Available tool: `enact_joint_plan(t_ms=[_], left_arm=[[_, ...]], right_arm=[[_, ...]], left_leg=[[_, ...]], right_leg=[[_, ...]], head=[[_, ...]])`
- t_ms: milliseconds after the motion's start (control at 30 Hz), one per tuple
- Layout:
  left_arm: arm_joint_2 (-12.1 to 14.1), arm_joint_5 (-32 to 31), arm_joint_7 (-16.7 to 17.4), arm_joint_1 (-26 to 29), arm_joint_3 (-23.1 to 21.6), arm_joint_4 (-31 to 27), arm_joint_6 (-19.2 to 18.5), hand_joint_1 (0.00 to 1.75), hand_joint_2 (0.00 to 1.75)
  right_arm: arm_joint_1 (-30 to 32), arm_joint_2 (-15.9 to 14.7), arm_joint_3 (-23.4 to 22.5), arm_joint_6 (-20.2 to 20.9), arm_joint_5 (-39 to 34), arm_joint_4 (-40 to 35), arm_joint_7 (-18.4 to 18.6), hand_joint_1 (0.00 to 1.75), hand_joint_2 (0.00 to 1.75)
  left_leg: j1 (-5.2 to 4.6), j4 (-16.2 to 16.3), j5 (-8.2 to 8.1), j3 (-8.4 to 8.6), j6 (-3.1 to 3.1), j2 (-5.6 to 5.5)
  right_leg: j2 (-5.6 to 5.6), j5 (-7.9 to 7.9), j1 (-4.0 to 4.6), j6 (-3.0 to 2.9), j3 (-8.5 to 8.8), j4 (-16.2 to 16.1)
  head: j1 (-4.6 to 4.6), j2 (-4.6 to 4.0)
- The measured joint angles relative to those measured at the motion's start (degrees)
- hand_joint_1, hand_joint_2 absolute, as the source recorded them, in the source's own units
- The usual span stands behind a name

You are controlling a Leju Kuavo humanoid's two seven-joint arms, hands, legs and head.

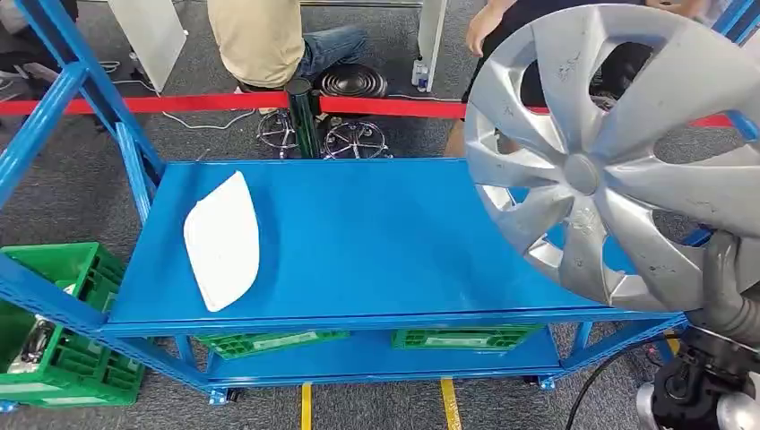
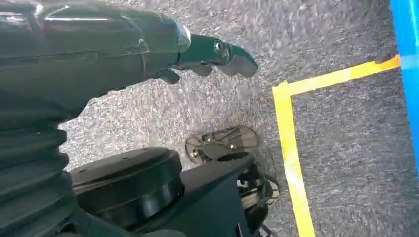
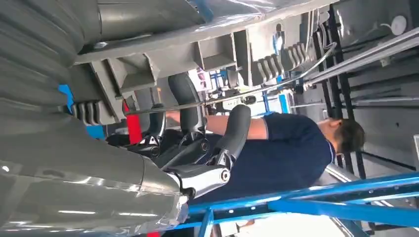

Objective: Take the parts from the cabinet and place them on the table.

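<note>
While our right hand (image 3: 197, 148) grips the silver hubcap (image 1: 618, 152) by its rim and holds it tilted above the right end of the blue table (image 1: 376, 242), our left hand (image 2: 207, 57) hangs by our side over the grey carpet floor (image 2: 346, 148) with nothing in it, its fingers loosely extended. A white part (image 1: 222, 240) already lies flat on the left half of the table, well apart from the hubcap. We judge the step in hand to be the set-down. To do it well, we would bring the hubcap inward over the bare blue surface to the right of the white part, level it so that its face comes down flat, and lower it until the rim rests fully on the table before loosening our fingers. Its edge overhangs the table's right side, so releasing here risks a slide off. People stand behind the red barrier (image 1: 215, 101).
</note>
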Motion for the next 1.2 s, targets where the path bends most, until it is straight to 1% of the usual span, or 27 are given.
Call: enact_joint_plan(t_ms=[100,133,167,300,733,900,967,1133,1200], left_arm=[[0.02,-0.85,-2.43,-0.02,0.00,0.00,1.51,0.00,1.75],[0.00,-0.90,-2.62,-0.06,0.00,0.00,0.92,0.00,1.75],[0.00,-0.72,-2.58,-0.08,0.00,-0.04,-0.26,0.00,1.75],[0.00,-0.30,-2.47,-0.10,0.00,-0.26,-2.54,0.00,1.75],[0.00,0.31,-2.47,-0.12,0.00,-0.48,-2.82,0.00,1.75],[0.00,1.73,-2.99,-0.12,0.00,-0.48,-3.52,0.00,1.75],[0.00,2.06,-3.43,-0.12,0.02,-0.48,-3.61,0.00,1.75],[0.04,3.54,-4.11,-0.14,0.15,-0.48,-4.51,0.00,1.75],[0.09,4.39,-4.37,-0.16,0.26,-0.48,-4.44,0.00,1.75]], right_arm=[[0.05,0.04,-0.02,-0.02,0.79,-0.02,0.07,1.75,1.75],[0.04,0.04,-0.02,0.00,1.22,-0.02,0.37,1.75,1.75],[0.01,0.04,-0.02,0.09,1.44,-0.02,0.59,1.75,1.75],[-0.22,0.04,0.02,0.55,1.90,0.02,1.14,1.75,1.75],[-0.51,0.04,0.11,0.77,1.86,0.59,1.27,1.75,1.75],[-0.85,0.00,0.29,3.47,1.66,0.59,1.68,1.75,1.75],[-0.86,-0.07,0.53,3.74,2.65,0.59,1.79,1.75,1.75],[-0.88,-0.11,1.62,2.78,11.69,-1.41,1.18,1.75,1.75],[-1.07,-0.04,1.92,2.23,13.04,-3.01,1.18,1.75,1.75]], left_leg=[[0.00,0.00,0.00,0.00,0.00,0.02],[0.00,0.00,0.00,0.00,0.00,0.03],[0.00,0.00,0.00,0.00,0.00,0.04],[0.00,0.00,0.00,0.00,0.00,0.11],[0.00,0.00,-0.01,0.01,0.00,0.29],[0.00,0.00,-0.01,0.01,0.00,0.30],[0.00,0.00,-0.01,0.01,0.00,0.30],[0.00,0.00,-0.01,0.01,0.00,0.29],[0.00,0.00,-0.01,0.01,0.00,0.29]], right_leg=[[0.02,0.00,0.00,0.00,0.00,0.00],[0.02,0.00,0.00,0.00,0.00,0.00],[0.02,0.00,0.00,0.00,0.00,0.00],[0.02,0.00,0.00,0.00,-0.01,0.00],[0.10,0.00,0.00,0.00,-0.02,0.00],[0.11,0.00,0.00,0.00,-0.02,0.01],[0.10,0.00,0.00,0.00,-0.02,0.01],[0.10,0.00,0.00,0.00,-0.03,0.01],[0.10,0.00,0.00,0.00,-0.04,0.01]], head=[[0.02,0.00],[0.00,0.00],[0.02,0.00],[0.02,0.00],[0.02,0.00],[0.02,0.00],[0.00,0.00],[0.02,0.00],[0.02,0.00]])
